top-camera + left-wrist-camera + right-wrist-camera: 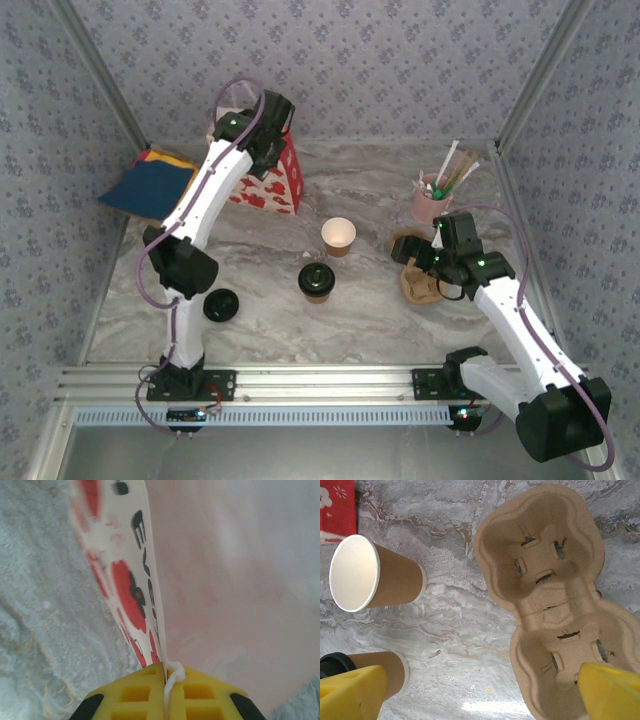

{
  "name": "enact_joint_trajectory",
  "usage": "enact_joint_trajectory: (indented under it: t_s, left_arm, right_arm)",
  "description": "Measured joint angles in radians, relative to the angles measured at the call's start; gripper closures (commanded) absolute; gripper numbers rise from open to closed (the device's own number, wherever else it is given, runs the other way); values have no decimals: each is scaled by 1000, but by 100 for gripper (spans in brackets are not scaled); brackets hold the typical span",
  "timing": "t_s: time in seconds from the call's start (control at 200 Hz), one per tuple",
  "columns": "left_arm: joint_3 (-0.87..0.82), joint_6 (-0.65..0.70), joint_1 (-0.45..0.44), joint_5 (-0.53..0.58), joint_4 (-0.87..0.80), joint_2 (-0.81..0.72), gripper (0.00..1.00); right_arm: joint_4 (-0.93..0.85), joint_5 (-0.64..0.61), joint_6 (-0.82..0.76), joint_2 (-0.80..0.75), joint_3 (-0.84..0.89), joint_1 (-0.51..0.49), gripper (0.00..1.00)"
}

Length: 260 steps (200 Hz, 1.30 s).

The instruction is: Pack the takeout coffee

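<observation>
Grey marbled worktop (370,330). Mid-surface, carries an open brown cup (338,237) and, just nearer, a lidded brown cup (317,281). Holds a loose black lid (220,305) to the left, a pulp carrier (555,605) and pink straw cup (430,203) on the right, a red-and-white bag (280,185) and blue cloth (148,183) at the back left.

You get bright, even light from overhead in the top view, and the arms cast only faint, soft shadows on the bench (370,200). Your left wrist view is mostly clear, with the bag (125,580) close and its print slightly blurred towards the top. Your right wrist view is sharp, with a white glare patch low on the bench and a soft shadow beside the open cup (375,575).
</observation>
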State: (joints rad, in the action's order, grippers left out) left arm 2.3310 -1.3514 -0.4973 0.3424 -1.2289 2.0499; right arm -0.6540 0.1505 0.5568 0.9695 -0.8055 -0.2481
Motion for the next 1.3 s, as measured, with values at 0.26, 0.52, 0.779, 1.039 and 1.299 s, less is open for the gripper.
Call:
enact_joint_trajectory:
  t_s: [0.26, 0.52, 0.779, 1.039, 1.299]
  left_arm:
    - [-145, 194, 0, -88, -32, -182, 99]
    - [-499, 431, 4, -255, 13, -455, 95]
    - [-658, 643, 20, -383, 52, -570, 90]
    - [-683, 820, 56, -460, 76, -575, 86]
    - [-683, 891, 67, -471, 82, -573, 69]
  right_arm:
    - [1, 0, 0, 7, 0, 0, 0]
    - [1, 0, 6, 19, -2, -23, 0]
    - [0, -23, 27, 52, -29, -100, 0]
    - [-10, -61, 42, 67, -55, -168, 0]
    - [-33, -88, 53, 64, -56, -180, 0]
